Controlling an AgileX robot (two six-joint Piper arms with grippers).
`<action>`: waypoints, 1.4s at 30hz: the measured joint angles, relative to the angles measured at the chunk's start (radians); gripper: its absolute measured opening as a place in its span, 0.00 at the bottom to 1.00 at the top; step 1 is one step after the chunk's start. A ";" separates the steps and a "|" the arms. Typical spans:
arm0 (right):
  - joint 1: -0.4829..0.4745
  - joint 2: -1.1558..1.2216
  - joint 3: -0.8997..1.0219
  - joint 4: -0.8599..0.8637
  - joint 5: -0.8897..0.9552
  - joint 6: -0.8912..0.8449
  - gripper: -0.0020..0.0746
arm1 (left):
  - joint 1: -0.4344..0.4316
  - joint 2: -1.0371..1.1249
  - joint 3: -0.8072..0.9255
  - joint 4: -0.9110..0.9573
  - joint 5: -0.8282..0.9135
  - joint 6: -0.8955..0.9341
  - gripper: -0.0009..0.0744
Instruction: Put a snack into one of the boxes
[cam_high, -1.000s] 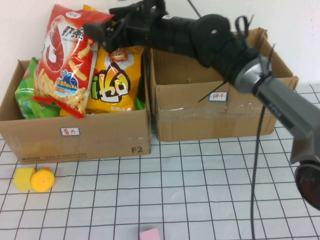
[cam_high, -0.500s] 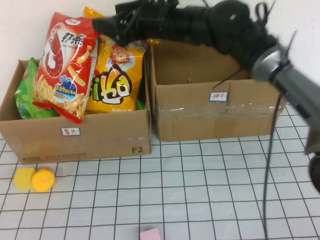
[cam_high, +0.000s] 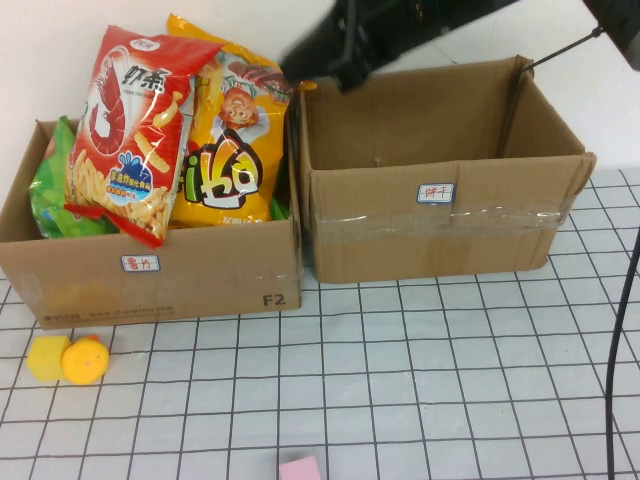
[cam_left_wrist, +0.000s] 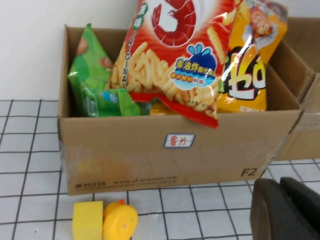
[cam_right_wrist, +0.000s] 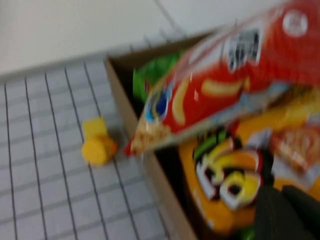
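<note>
left gripper parked high near the front corner of the left box, only a dark edge of it in its wrist view, cannot tell if it is open or closed. green bag, red shrimp-stick bag and yellow chip bag stand in that box, well left of and below the right gripper. bags look light, puffy, slick foil, crushable contents; best pinched at the flat top seal, not the belly. right gripper high over the seam between the boxes, blurred, holds nothing visible, jaw state cannot tell. right box looks empty.
</note>
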 joint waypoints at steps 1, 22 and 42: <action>0.000 0.000 -0.002 -0.035 0.031 0.023 0.04 | 0.000 0.000 0.000 -0.010 0.000 0.007 0.01; 0.002 -0.225 0.095 -0.472 0.059 0.183 0.03 | -0.216 -0.043 0.002 0.205 -0.082 -0.010 0.01; 0.002 -0.721 0.879 -0.676 0.014 0.256 0.03 | -0.431 -0.110 0.160 0.284 -0.276 -0.108 0.01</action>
